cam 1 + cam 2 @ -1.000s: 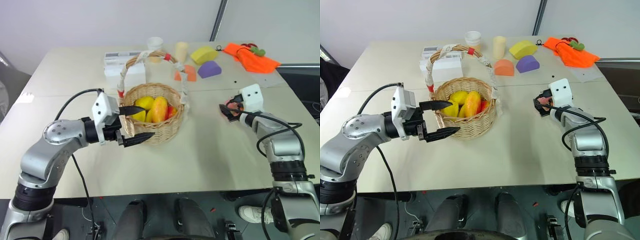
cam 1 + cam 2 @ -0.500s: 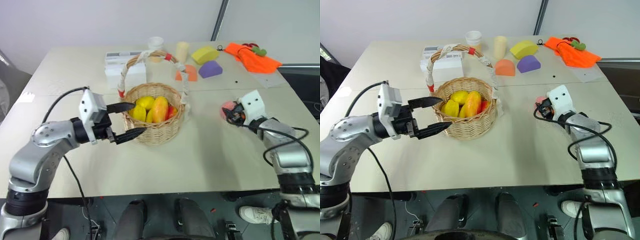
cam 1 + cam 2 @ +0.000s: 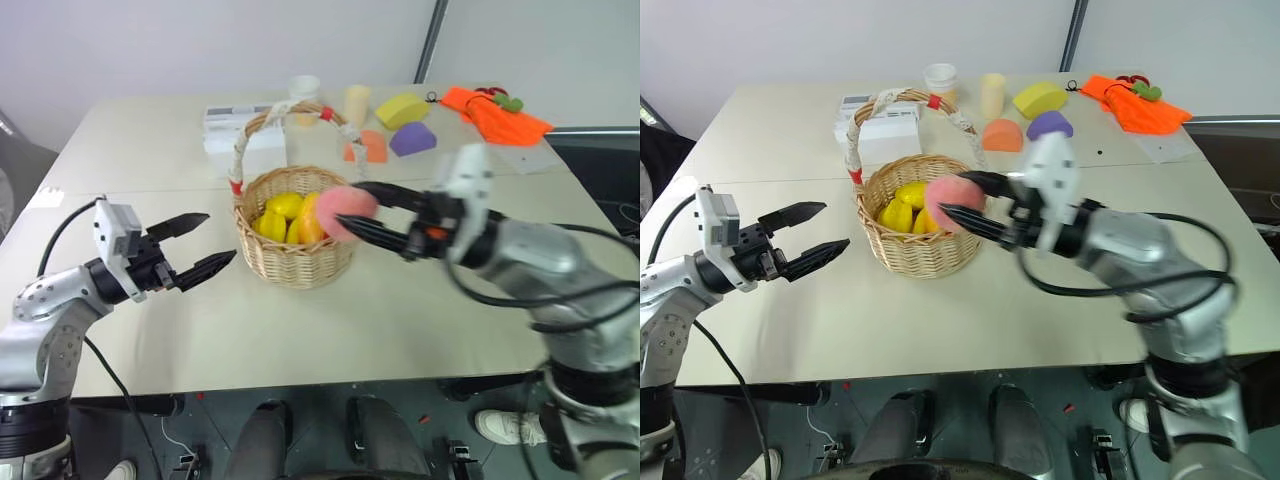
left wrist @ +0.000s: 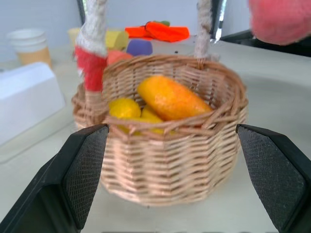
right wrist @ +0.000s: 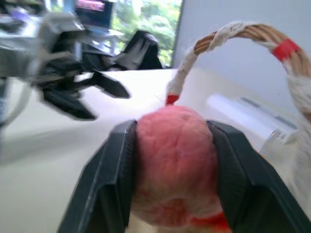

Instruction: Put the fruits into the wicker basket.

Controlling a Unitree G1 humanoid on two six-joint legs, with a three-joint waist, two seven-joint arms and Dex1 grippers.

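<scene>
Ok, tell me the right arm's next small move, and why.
Probably ease the right gripper a little further over the basket and lower it, then release. It holds the peach at the near rim, above the fruits inside.

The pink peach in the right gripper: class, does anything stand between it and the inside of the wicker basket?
Nothing visible does. The peach, held by the right gripper, hangs at the wicker basket rim, beside the arched handle, not under it. The open left gripper stands apart on the other side.
</scene>
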